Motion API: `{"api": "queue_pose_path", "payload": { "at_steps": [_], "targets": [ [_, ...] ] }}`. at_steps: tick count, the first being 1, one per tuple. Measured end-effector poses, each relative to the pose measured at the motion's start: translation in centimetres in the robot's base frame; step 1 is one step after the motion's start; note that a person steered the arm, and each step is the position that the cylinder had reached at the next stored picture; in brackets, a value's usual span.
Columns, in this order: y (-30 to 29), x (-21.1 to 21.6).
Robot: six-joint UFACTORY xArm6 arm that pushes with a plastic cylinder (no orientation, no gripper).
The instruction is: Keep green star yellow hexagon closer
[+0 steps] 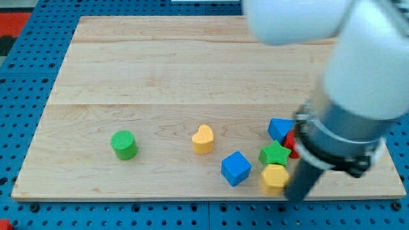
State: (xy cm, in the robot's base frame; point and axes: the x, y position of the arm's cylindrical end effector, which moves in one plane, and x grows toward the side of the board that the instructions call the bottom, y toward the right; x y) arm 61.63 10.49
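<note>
Camera view
Arm (358, 83): white and grey, blurred, filling the view's upper right and hiding part of the tabletop there.
Hand: none fitted; only a dark rod (303, 179), so nothing to open, close or grip.
My tip (295, 197): near the view's bottom right, just beside the yellow hexagon's right side; contact cannot be told through the blur.
Yellow hexagon (275, 178): low on the tabletop, directly below the green star, the two touching or nearly so.
Green star (275, 154): above the hexagon, left of the rod, below the blue block at the upper right.
Red block (291, 142): mostly hidden behind the arm, wedged between the star and the upper blue block; shape not clear.
Blue block (280, 128): partly covered by the arm, topmost in the cluster; shape not clear.
Blue cube (236, 168): just left of the star and hexagon, apart from them.
Yellow heart (203, 139): further left, standing alone.
Green cylinder (124, 144): well apart at the view's left.
Tabletop (160, 70): pale wooden board, on a blue pegboard (25, 96).
</note>
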Motion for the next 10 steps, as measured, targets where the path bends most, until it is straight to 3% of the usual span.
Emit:
{"api": "queue_pose_path", "payload": {
  "at_steps": [3,5,6,7,8,10],
  "targets": [
    [-7.5,-1.6],
    [-5.7,-5.8],
    [-2.5,-5.7],
    [-2.6,-2.4],
    [1.6,-3.7],
    [3.2,-9.6]
  ]
}}
